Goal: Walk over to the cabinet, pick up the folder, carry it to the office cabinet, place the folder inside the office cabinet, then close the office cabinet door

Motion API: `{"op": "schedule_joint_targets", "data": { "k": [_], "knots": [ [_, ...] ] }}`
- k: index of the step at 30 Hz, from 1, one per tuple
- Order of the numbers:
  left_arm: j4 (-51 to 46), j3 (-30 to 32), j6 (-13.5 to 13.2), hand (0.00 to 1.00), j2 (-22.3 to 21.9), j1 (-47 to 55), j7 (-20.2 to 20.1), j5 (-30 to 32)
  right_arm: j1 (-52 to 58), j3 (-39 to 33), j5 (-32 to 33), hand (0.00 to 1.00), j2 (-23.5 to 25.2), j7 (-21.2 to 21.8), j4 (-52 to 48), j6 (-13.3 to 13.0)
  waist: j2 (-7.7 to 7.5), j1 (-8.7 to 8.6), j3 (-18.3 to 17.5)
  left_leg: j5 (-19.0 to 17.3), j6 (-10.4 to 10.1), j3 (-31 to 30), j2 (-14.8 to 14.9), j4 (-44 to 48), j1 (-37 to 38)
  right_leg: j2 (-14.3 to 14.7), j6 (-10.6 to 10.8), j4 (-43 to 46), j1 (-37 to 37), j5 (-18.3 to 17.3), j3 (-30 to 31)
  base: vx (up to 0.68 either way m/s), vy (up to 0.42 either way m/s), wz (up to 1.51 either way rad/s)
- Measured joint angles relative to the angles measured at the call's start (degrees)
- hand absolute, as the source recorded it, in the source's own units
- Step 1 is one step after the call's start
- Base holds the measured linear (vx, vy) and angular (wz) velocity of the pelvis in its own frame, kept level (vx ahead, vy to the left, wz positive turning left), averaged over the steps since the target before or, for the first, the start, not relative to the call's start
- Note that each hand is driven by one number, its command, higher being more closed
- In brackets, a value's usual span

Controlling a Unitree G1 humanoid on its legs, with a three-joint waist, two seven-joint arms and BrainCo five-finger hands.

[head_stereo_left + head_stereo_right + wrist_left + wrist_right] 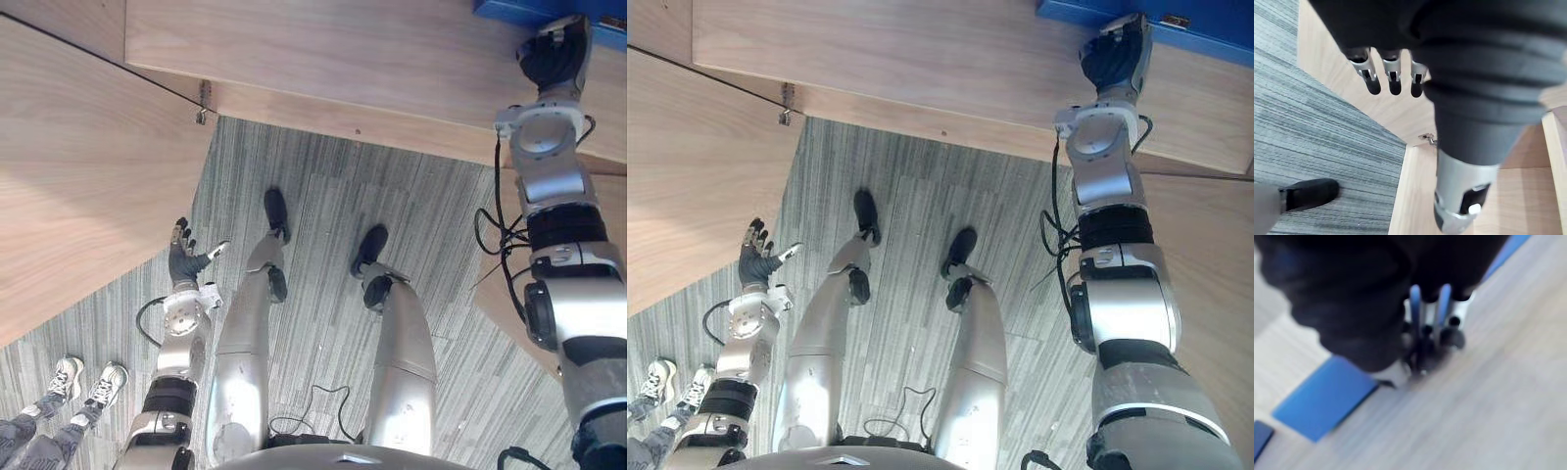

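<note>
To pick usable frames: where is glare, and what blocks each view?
Left eye view: pale sheen on the wooden panel, no hard glare. Right wrist view: the right hand hides the middle of the blue folder. Left wrist view: the left hand blocks much.

No text, label, number or sign can be read on the blue folder [1215,29], the wooden cabinet [921,69] or the grey floor [911,196].
</note>
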Motion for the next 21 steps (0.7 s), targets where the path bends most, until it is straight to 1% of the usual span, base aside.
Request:
{"op": "schedule_joint_targets", "data": {
  "k": [4,7,11,14,15,16,17,18,19,21],
  "knots": [
    [-0.1,0.1,0.0,0.0,0.3,-0.9,0.0,0.1,4.9,-2.2,-0.1,0.0,1.6,-0.1,-6.7,0.5,-0.03,-0.2,0.0,-0.2,0.1,0.3,0.4,0.2,0.8,0.3,0.2,-0.5,1.0,0.1,0.0,-0.03,-0.052,-0.06],
    [-0.1,1.3,0.2,0.0,0.4,-0.9,0.0,0.1,9.4,-3.6,-2.3,0.0,1.8,-0.2,-12.8,0.4,-0.03,-0.16,0.0,-0.7,0.1,0.2,1.0,1.4,0.8,0.9,0.2,-0.5,1.5,0.1,0.0,-0.04,-0.066,-0.06],
    [-0.4,1.8,0.5,0.0,0.4,-0.5,0.0,0.2,17.6,-7.7,-2.3,0.0,3.1,-0.4,-22.7,0.3,-0.13,-0.2,-0.1,-1.8,0.1,-0.1,1.3,2.3,2.8,1.1,0.1,-0.3,3.8,-0.7,-0.1,-0.03,-0.061,-0.01],
    [-0.7,1.9,1.0,0.0,0.4,0.5,0.0,0.3,26.1,-9.6,-4.0,0.0,5.5,-0.3,-31.4,-0.2,-0.16,-0.56,-0.1,-2.7,0.1,-0.2,1.5,2.9,5.1,1.3,0.2,-0.7,6.4,-1.6,-0.1,-0.04,-0.055,-0.04],
    [-0.7,2.0,1.2,0.0,0.4,0.6,0.0,0.3,27.8,-9.8,-4.5,0.0,6.2,-0.3,-33.0,-0.3,-0.17,-0.61,-0.1,-2.9,0.1,-0.2,1.6,3.0,5.5,1.5,0.2,-0.8,6.9,-1.6,-0.1,-0.02,-0.048,-0.09],
    [-0.7,2.0,1.5,0.0,0.3,1.0,0.0,0.3,31.9,-10.0,-4.6,0.0,8.1,-0.1,-36.4,-0.7,-0.29,-0.72,-0.2,-3.8,0.4,-0.3,2.1,3.3,6.6,1.9,0.2,-1.6,8.6,-1.7,-0.3,-0.01,-0.047,-0.09],
    [-0.7,2.0,1.6,0.0,0.2,1.4,-0.1,0.4,33.6,-10.0,-4.6,0.0,9.0,0.0,-37.5,-0.9,-0.48,-0.83,-0.4,-4.1,0.3,-0.3,2.2,3.6,6.9,2.1,0.2,-1.9,9.2,-1.7,-0.4,0.0,-0.051,-0.13],
    [-0.7,2.1,1.9,0.0,0.1,2.1,-0.1,1.6,36.2,-9.9,-5.0,0.0,11.0,0.2,-39.3,-1.1,-0.95,-1.0,-0.9,-4.5,-0.1,-0.3,2.5,4.0,8.0,2.2,0.2,-2.4,10.5,-1.8,-0.7,0.02,-0.03,-0.07],
    [-0.6,2.1,2.2,0.0,-0.1,2.4,-0.1,2.1,37.4,-9.9,-5.5,0.0,11.9,0.3,-39.8,-1.3,-1.17,-1.19,-1.1,-4.6,-0.2,-0.3,2.6,4.0,8.7,2.3,0.3,-2.7,11.4,-1.8,-0.7,0.04,-0.035,-0.07],
    [-0.6,2.0,2.7,0.0,-0.7,4.0,-0.2,4.3,42.6,-9.1,-6.8,0.0,15.0,1.8,-42.3,-1.8,-2.22,-1.92,-2.7,-5.7,-0.4,-0.3,2.9,4.1,11.4,2.9,0.1,-4.3,14.9,-1.7,-0.9,0.08,-0.042,-0.06]
  ]
}}
